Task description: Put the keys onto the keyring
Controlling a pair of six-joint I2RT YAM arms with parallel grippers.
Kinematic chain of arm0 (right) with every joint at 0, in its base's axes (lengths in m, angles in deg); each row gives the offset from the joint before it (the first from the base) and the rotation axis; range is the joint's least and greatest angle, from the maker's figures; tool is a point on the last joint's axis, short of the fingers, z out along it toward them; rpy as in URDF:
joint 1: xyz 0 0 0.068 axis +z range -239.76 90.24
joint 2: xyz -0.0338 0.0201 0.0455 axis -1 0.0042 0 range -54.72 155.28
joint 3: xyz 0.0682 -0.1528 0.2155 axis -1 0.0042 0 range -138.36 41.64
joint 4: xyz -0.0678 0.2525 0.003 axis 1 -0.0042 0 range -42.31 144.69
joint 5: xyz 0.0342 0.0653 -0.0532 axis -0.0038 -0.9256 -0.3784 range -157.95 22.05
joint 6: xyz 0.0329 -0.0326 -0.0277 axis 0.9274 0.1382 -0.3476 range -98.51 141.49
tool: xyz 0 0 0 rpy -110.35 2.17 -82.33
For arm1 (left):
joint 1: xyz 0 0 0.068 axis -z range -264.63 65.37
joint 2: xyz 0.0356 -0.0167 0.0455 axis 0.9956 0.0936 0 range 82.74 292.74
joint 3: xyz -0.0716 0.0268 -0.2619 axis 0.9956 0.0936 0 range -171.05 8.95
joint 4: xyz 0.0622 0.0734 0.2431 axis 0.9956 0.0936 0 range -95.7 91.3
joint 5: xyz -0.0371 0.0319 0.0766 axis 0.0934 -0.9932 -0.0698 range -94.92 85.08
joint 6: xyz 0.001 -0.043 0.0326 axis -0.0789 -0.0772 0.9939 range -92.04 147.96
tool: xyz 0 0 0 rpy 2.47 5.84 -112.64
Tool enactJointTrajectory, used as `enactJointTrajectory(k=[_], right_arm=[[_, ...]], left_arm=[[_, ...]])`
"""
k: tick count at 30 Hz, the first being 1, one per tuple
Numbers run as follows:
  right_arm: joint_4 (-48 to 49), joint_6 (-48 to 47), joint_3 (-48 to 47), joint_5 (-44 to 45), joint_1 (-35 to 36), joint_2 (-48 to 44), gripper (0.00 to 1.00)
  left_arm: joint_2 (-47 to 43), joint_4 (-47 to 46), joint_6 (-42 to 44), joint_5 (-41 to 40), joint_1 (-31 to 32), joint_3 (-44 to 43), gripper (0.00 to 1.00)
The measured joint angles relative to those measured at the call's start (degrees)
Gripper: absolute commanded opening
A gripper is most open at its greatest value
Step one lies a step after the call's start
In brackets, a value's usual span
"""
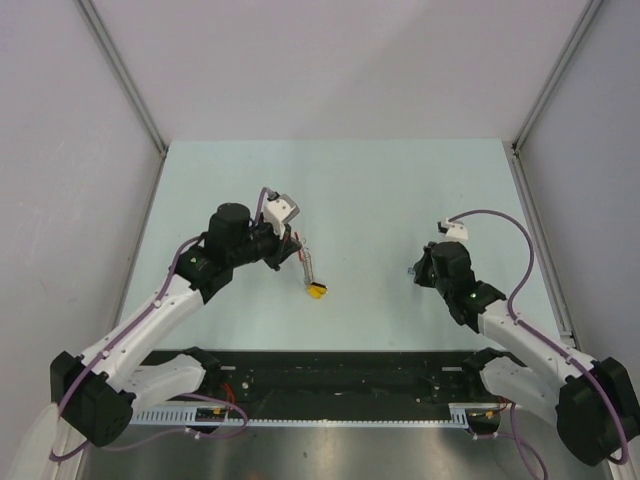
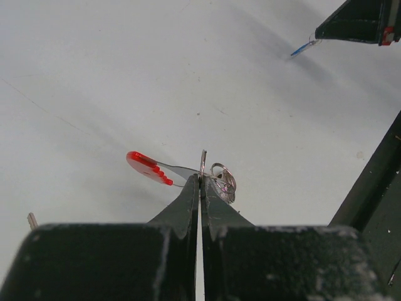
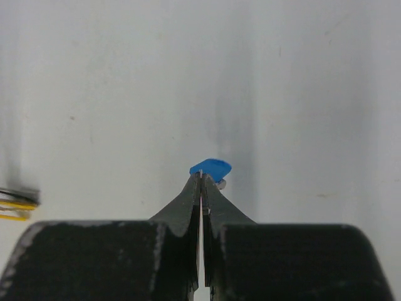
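I'm looking at a pale table (image 1: 380,190) boxed in by white side panels (image 1: 60,150). A black rail (image 1: 340,375) runs along its near edge between the two arm bases. The arms reach inward from either side, and their tips face each other across the middle of the table, well apart.

My left end effector (image 2: 201,180) is clenched on the keyring (image 1: 311,272), fingers pressed flat together on its metal part. In the left wrist view a curved red piece (image 2: 148,168) sticks out to the left of the fingertips, and a small silver split ring (image 2: 224,180) sits just to their right. From above, the bunch hangs down from the grip as a thin grey strip ending in the yellow-capped keys (image 1: 317,291). I cannot tell whether those touch the table. They also show as yellow and dark bars at the left edge of the right wrist view.

My right end effector (image 3: 202,180) is clamped on the blue key (image 3: 211,168). Only the rounded blue plastic cap shows above the closed fingertips, with a speck of silver metal beside it. From the left wrist camera that key appears far off at the upper right, a thin blue sliver poking out of the dark fingers, held above the table.

A small metal stub shows at the lower left edge of the left wrist view; I cannot make out what it is.
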Motion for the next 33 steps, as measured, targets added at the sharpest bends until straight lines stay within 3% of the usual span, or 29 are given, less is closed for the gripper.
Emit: enactJointTrajectory(k=[18,25,30,33], right_arm=[[-8.8,14.7,-0.1,-6.2,11.1,11.8,0.0],[-5.9,18.8,-2.3,-5.6,13.0,17.2,0.35],[-6.6,18.9,-3.9,-5.6,13.2,15.9,0.49],[-8.1,18.2,-4.1,-5.9,12.8,12.1,0.5]], left_arm=[[1.0,0.3,0.0,-1.6,0.0,-0.1,0.0],[1.0,0.3,0.0,-1.6,0.0,-0.3,0.0],[1.0,0.4,0.0,-1.6,0.0,-0.3,0.0],[1.0,0.4,0.0,-1.6,0.0,-0.3,0.0]])
